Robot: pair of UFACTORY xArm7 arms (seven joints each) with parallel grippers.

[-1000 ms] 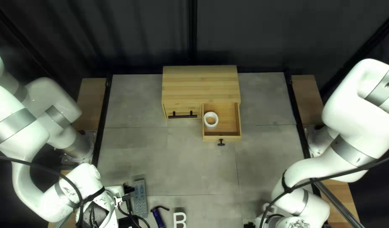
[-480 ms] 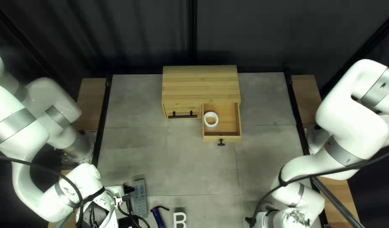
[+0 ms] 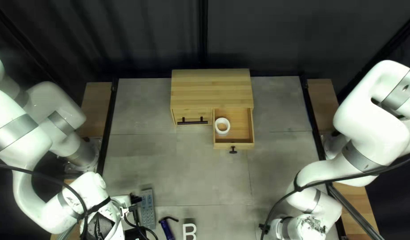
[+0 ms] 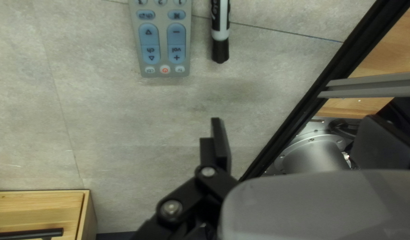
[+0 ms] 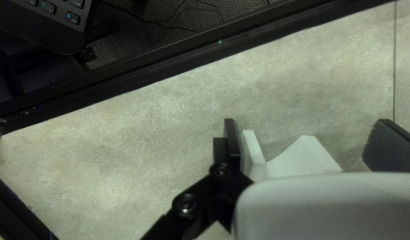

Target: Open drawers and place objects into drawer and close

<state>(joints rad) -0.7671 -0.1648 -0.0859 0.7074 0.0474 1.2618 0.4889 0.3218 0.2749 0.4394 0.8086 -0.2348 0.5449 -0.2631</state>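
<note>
Drawer [image 3: 240,146] at the right of the cabinet [image 3: 211,89] in the top left view stands open, a white ring [image 3: 222,120] inside. The neighbouring drawer [image 3: 181,115] (long black handle [image 3: 191,122]) is closed. Left pincer [image 3: 134,198], near the remote [image 3: 148,211], is wide; right pincer [image 3: 263,228] is wide too, a white piece [image 5: 305,155] between its fingers [image 5: 233,138].

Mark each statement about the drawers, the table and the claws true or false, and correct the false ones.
1. The white ring sits inside the pulled-out drawer. True.
2. Both drawers are pulled out. False: the long-handled drawer is shut.
3. The remote is in a drawer. False: it lies on the table.
4. The left claw is open. True.
5. The right claw is fully closed. False: its fingers stand apart, a white object between them.
</note>
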